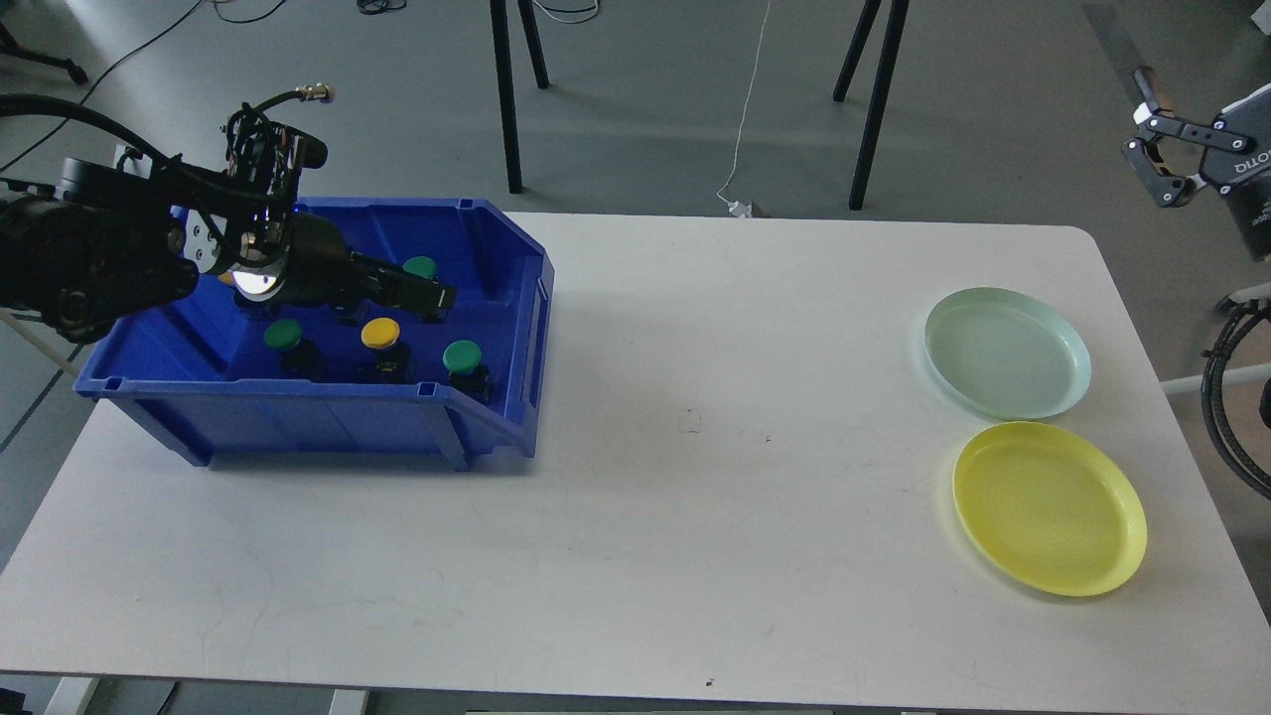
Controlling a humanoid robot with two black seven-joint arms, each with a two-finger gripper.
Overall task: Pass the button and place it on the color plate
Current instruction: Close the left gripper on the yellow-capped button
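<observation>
A blue bin (pixel 318 422) at the table's left holds several push buttons with black bases. I see a green button (pixel 283 334), a yellow button (pixel 380 333) and a green button (pixel 463 356) in the front row. A back-row green button (pixel 421 265) peeks out behind my left gripper (pixel 437 296). That gripper is low inside the bin, pointing right, just above the back row; its dark fingers cannot be told apart. My arm hides the other back buttons. My right gripper (pixel 1155 139) is open and empty, raised beyond the table's right edge.
A pale green plate (pixel 1007 353) and a yellow plate (pixel 1050 508) lie near the table's right edge, both with nothing on them. Black stand legs (pixel 508 99) and a white cable (pixel 750 109) are on the floor behind the table.
</observation>
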